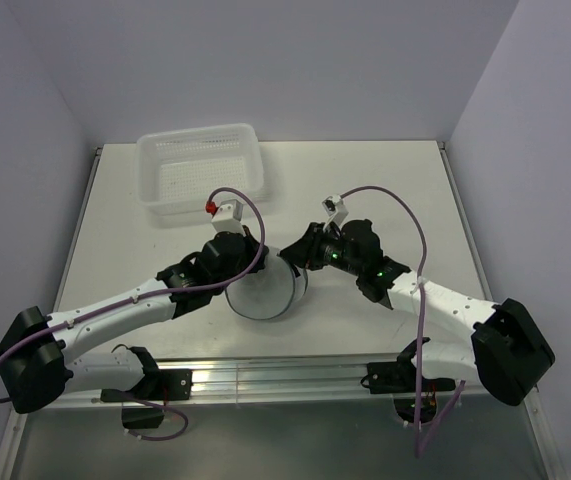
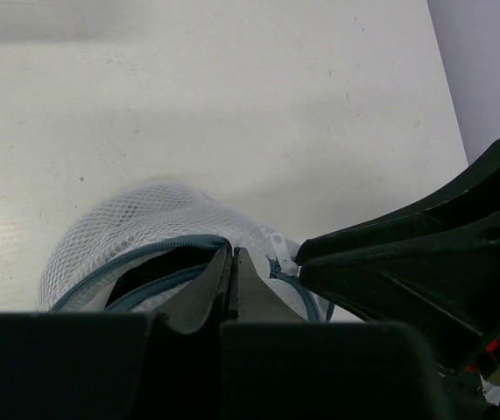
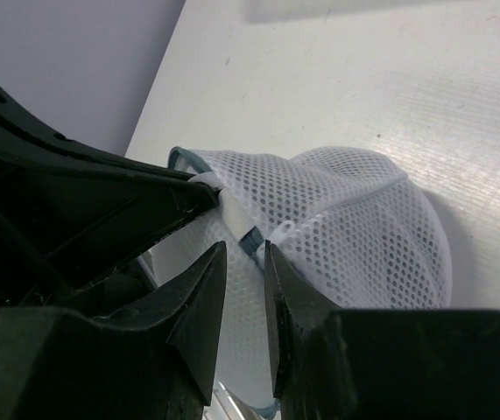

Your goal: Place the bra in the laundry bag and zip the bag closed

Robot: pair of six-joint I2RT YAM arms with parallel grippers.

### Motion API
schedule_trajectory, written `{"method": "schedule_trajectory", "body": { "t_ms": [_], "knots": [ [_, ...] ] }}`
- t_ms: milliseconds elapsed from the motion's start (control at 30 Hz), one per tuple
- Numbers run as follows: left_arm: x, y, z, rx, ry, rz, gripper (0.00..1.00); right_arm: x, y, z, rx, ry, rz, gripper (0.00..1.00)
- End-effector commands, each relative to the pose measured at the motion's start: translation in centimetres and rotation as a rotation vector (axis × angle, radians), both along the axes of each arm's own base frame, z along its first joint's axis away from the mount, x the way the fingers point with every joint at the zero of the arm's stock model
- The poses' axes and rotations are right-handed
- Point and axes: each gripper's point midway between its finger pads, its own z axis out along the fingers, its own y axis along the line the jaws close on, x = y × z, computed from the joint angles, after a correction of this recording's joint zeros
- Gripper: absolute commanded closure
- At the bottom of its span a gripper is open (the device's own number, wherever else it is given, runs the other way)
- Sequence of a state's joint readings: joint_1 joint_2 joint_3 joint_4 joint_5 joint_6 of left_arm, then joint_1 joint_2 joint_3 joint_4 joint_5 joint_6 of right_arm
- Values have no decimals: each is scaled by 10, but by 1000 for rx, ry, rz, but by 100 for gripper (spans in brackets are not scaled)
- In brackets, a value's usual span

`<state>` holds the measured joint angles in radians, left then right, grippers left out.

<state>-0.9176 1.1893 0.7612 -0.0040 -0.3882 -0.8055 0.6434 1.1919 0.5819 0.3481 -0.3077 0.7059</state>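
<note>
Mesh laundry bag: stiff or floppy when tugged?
Probably floppy: the laundry bag is thin mesh with visible creases. Likely light and apt to slide on the smooth table, so the left hand pinching its rim helps.

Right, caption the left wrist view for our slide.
Shut left gripper pinching the laundry bag at its part-open zipper rim.
</note>
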Motion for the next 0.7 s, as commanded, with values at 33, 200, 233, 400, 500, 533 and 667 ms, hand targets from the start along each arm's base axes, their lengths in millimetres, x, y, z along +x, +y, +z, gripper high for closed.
{"method": "schedule_trajectory", "body": {
  "t_ms": [33,200,233,400,500,533,667],
  "knots": [
    [4,-7,17,-49,-39,-14,100,13,-11,12,-38,-65,-74,68],
    [3,-7,16,-53,-38,-14,100,21,-13,5,-126,-73,-78,66],
    [3,-8,16,-55,-37,-16,100,20,-12,4,-145,-85,-64,68],
    [3,-8,15,-50,-37,-21,100,19,-15,9,-259,-144,-45,75],
    [3,-10,13,-54,-34,-26,100,19,-14,20,-313,-193,-19,73],
    [2,-10,12,-53,-32,-29,100,19,-11,21,-325,-206,9,71],
    [3,-10,14,-59,-37,-27,100,18,-3,3,-392,-158,53,71]
  ]
}}
